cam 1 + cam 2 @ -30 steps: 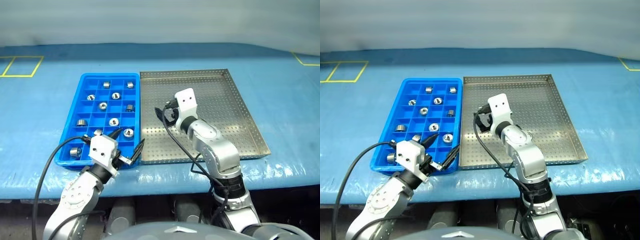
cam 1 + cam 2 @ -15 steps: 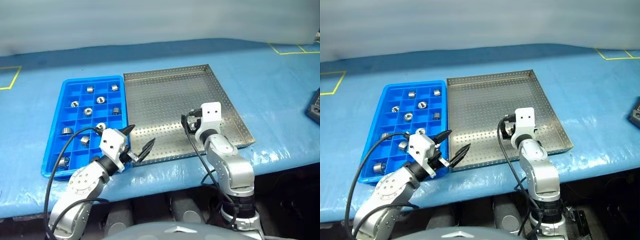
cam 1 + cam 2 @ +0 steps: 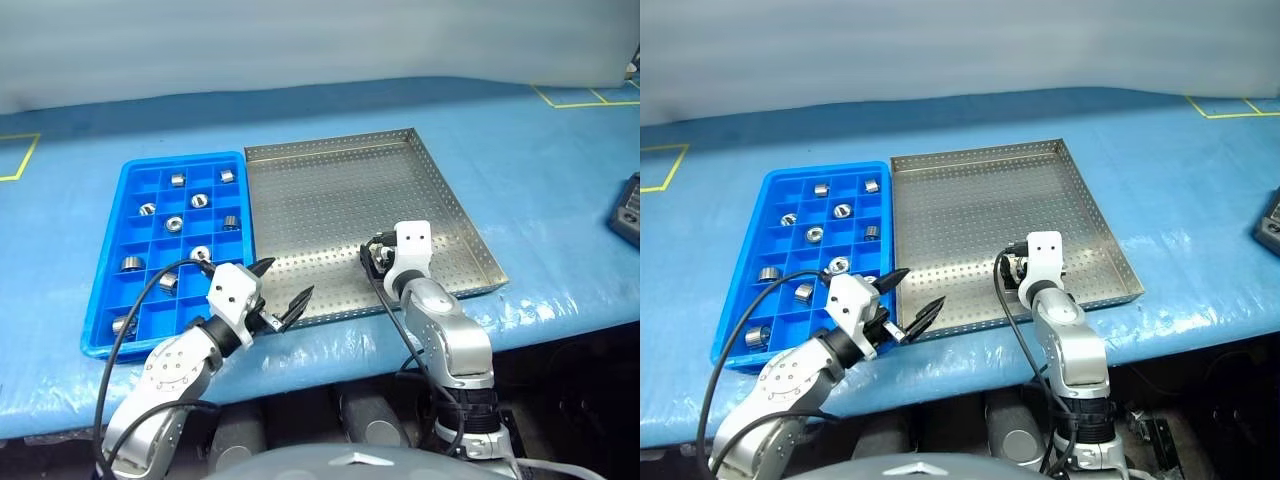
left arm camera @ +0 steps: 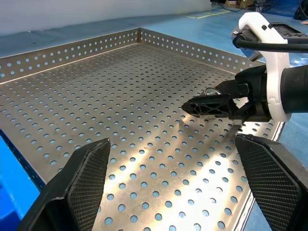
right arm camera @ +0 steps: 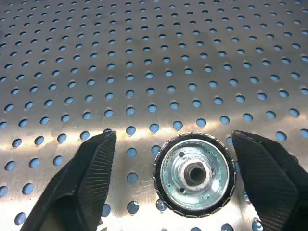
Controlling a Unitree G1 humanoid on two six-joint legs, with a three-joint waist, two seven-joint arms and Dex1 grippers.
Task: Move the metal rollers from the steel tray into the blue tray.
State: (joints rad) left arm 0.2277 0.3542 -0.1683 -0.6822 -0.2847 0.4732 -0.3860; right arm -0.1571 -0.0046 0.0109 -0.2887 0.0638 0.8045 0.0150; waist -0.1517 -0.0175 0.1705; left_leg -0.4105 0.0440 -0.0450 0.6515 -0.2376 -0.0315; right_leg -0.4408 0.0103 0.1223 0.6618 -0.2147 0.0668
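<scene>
On the perforated silver steel tray [image 3: 330, 200], near its front rim, one ribbed silver metal roller [image 5: 195, 174] lies between the right gripper's [image 5: 185, 185] spread, untouching fingers; left gripper [image 3: 281, 288] gapes wide, empty.

The blue tray [image 3: 105, 290] lies just left of the steel tray [image 3: 340, 200], rollers [image 3: 175, 222] in its compartments.
</scene>
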